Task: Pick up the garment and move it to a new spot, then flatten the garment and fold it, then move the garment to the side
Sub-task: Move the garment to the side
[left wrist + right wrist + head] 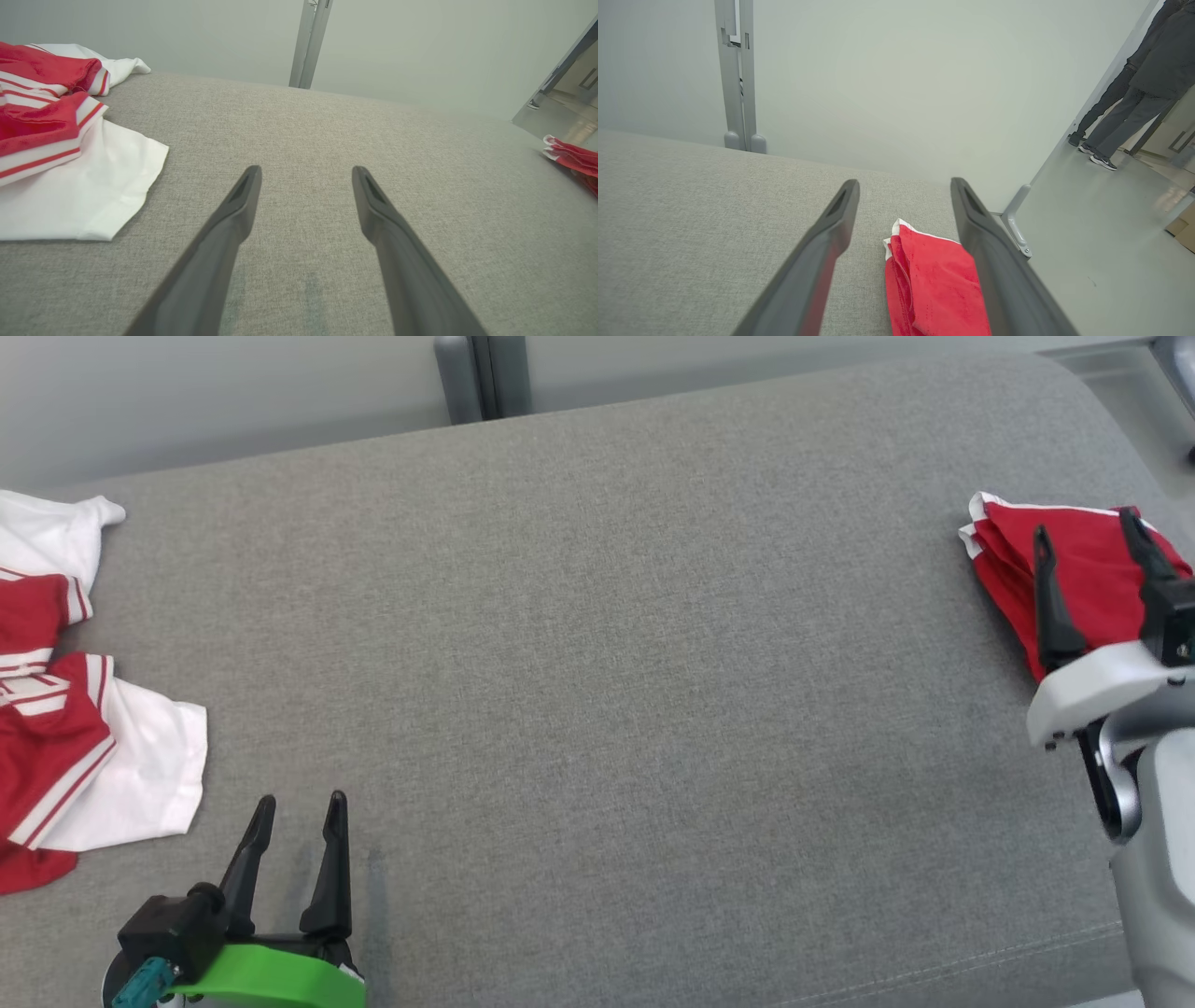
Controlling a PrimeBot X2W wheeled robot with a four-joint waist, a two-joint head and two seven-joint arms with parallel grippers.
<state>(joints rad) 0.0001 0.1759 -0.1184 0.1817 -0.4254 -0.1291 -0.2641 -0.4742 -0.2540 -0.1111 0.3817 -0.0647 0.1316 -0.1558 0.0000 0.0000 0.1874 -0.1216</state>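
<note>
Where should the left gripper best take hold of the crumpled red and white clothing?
Probably at its white flap, which lies flat and spread out toward the left gripper. Come low from the grey cushion side; the red striped folds behind are bunched and could drag more cloth.

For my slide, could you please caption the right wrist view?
Open right tool poised over the folded red garment near the edge of the grey cushion.
</note>
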